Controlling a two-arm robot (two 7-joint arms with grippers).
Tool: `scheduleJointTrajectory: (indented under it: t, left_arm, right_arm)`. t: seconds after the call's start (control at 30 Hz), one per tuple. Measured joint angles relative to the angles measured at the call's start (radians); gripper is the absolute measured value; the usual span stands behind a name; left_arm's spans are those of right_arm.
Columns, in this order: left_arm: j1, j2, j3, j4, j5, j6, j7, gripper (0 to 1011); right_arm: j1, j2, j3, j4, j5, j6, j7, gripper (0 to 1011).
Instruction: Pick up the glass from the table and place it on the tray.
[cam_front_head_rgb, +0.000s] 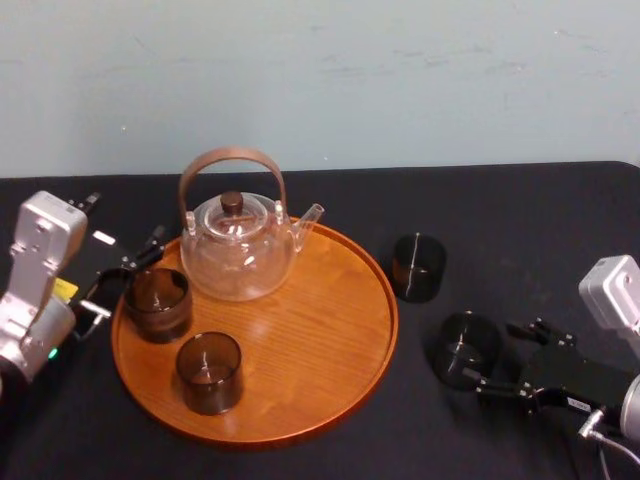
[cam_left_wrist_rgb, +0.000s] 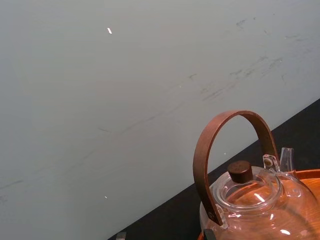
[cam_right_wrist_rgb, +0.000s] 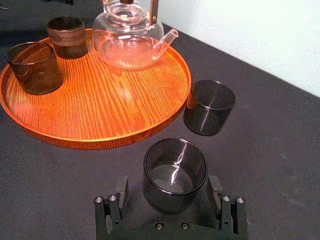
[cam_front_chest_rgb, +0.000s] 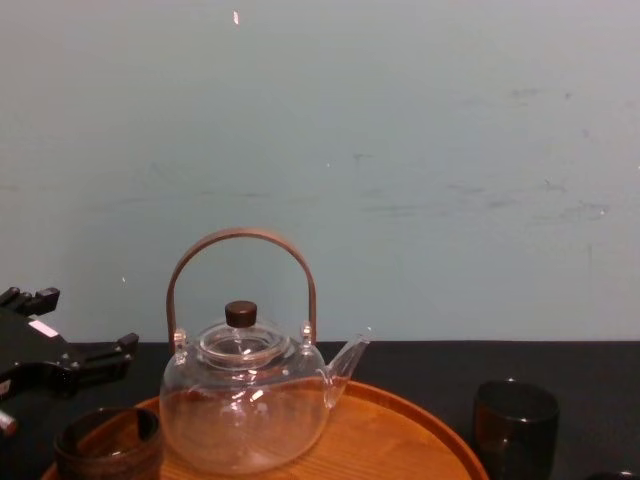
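Observation:
A dark smoky glass (cam_front_head_rgb: 468, 348) stands upright on the black table (cam_front_head_rgb: 530, 215), just right of the round wooden tray (cam_front_head_rgb: 391, 322). My right gripper (cam_front_head_rgb: 492, 356) is open, with one finger on each side of this glass and a small gap at both. In the right wrist view the same glass (cam_right_wrist_rgb: 175, 172) sits between the fingers (cam_right_wrist_rgb: 120, 189), short of the tray rim (cam_right_wrist_rgb: 100, 142). A second dark glass (cam_front_head_rgb: 418, 267) stands on the table farther back. My left gripper (cam_front_head_rgb: 122, 278) is open at the tray's left edge, beside a brown cup (cam_front_head_rgb: 158, 302).
On the tray stand a clear glass teapot (cam_front_head_rgb: 238, 250) with a brown hoop handle, the brown cup and another dark glass (cam_front_head_rgb: 210, 372). The tray's right half is bare wood. A pale wall rises behind the table.

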Motion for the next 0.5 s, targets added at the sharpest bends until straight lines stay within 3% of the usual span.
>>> scheduleJointTrajectory:
  t: [0.5]
  left_arm:
    - [0.000,0.000,0.000,0.000,0.000,0.000,0.000,1001]
  right_arm:
    - [0.053,-0.017,-0.020,0.022,0.018,0.076,0.006,1002]
